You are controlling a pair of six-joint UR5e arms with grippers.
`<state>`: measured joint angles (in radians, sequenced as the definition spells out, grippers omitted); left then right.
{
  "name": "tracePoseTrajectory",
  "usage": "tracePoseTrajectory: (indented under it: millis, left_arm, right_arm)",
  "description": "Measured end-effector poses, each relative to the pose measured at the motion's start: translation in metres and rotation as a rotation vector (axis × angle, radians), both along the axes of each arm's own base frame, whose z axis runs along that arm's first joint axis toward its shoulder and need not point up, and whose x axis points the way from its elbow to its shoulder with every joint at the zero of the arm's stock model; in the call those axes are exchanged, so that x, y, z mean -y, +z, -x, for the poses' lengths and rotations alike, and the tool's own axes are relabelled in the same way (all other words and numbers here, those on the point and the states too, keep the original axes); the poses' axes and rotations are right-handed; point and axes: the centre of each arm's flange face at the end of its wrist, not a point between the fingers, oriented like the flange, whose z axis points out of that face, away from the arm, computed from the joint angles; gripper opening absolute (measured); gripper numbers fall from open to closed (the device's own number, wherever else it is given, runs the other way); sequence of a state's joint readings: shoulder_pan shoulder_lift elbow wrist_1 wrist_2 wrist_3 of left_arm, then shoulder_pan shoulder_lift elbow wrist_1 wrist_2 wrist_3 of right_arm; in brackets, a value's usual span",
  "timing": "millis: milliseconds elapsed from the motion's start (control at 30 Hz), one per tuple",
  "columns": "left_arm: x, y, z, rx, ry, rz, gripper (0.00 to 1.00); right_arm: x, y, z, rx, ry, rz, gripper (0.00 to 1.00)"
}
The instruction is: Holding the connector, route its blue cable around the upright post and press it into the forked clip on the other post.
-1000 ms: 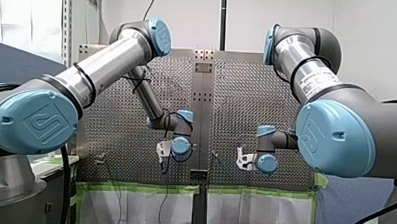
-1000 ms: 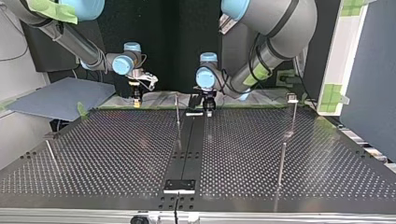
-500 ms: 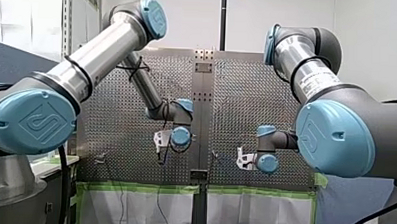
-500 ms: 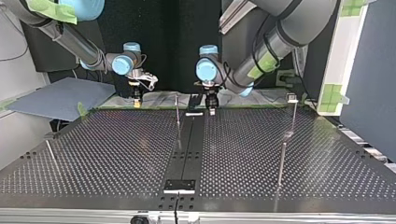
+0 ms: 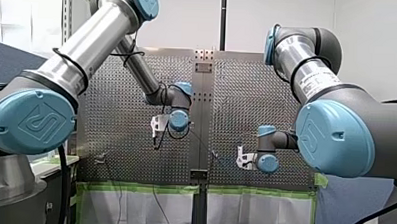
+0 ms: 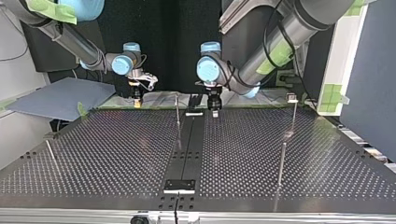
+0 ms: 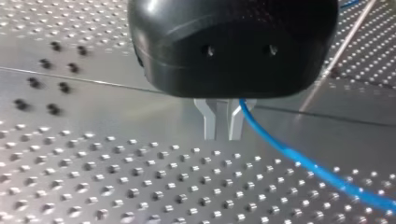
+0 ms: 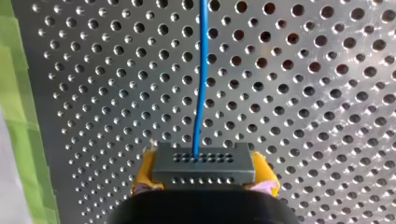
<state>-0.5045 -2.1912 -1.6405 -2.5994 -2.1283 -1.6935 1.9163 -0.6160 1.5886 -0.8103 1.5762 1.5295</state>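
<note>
My right gripper (image 8: 203,179) has yellow pads shut on a dark grey connector (image 8: 204,163). The blue cable (image 8: 201,74) runs straight out of the connector over the perforated plate. In the top view this gripper (image 6: 136,100) hangs at the far left edge of the table. My left gripper (image 7: 222,122) has its metal fingers closed on the blue cable (image 7: 299,156), which trails off to one side. In the top view it (image 6: 215,110) stands just right of a thin upright post (image 6: 177,111). A taller post with a forked clip (image 6: 292,98) stands at the far right.
The perforated table (image 6: 116,154) has a dark centre rail (image 6: 187,149). Another thin post (image 6: 281,163) stands near the right front, and a short leaning pin (image 6: 51,154) at the left. A grey sheet (image 6: 60,95) lies beyond the table's far left corner.
My left arm has lifted its elbow and carried its gripper upward in the front view and slightly rightward in the top view, with the cable. My right arm has not moved.
</note>
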Motion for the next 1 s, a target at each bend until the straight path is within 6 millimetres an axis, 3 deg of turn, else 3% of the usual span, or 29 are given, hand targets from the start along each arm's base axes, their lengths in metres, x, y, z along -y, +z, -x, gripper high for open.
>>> tracePoseTrajectory:
  millis: [267, 667, 800, 1000]
  left_arm:
    - [0.000, 0.050, -0.003, 0.029, 0.004, -0.009, 0.16]
    - [0.005, 0.144, -0.001, 0.099, 0.028, -0.010, 0.16]
    - [0.002, 0.174, 0.005, 0.114, 0.049, -0.018, 0.16]
    - [-0.002, 0.202, 0.018, 0.125, 0.061, -0.021, 0.16]
  right_arm:
    - [0.000, 0.000, 0.001, 0.010, 0.000, -0.008, 0.00]
    - [0.001, -0.001, 0.002, 0.033, 0.006, -0.016, 0.00]
    - [0.001, -0.001, 0.002, 0.038, 0.006, -0.017, 0.00]
    - [0.001, -0.001, 0.002, 0.040, 0.006, -0.020, 0.00]
